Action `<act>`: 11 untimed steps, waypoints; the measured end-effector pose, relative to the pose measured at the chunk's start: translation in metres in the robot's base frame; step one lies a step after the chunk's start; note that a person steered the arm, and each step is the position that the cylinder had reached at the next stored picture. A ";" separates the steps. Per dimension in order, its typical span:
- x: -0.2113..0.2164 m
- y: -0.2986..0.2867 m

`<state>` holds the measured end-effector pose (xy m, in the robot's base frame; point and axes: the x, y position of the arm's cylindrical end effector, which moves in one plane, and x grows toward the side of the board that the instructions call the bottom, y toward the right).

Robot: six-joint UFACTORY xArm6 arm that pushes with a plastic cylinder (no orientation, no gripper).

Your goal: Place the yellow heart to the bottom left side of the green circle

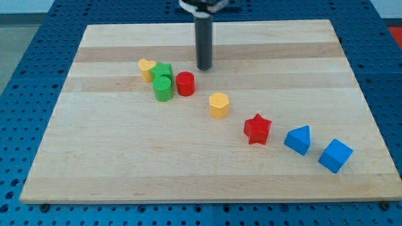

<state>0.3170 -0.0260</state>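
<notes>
The yellow heart lies in the upper left part of the wooden board, touching a green star-like block on its right. The green circle, a short cylinder, stands just below them, so the heart is to its upper left. A red cylinder sits close to the right of the green circle. My tip rests on the board to the upper right of the red cylinder, apart from all blocks.
A yellow hexagon block lies at the middle. A red star, a blue triangular block and a blue cube trail toward the view's lower right. The board lies on a blue perforated table.
</notes>
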 end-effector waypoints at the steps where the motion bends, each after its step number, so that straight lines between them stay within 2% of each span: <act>1: -0.038 -0.042; 3: -0.041 -0.118; 4: -0.015 -0.128; 6: 0.023 -0.122; 9: 0.120 -0.073; 10: 0.126 -0.074; 11: 0.126 -0.100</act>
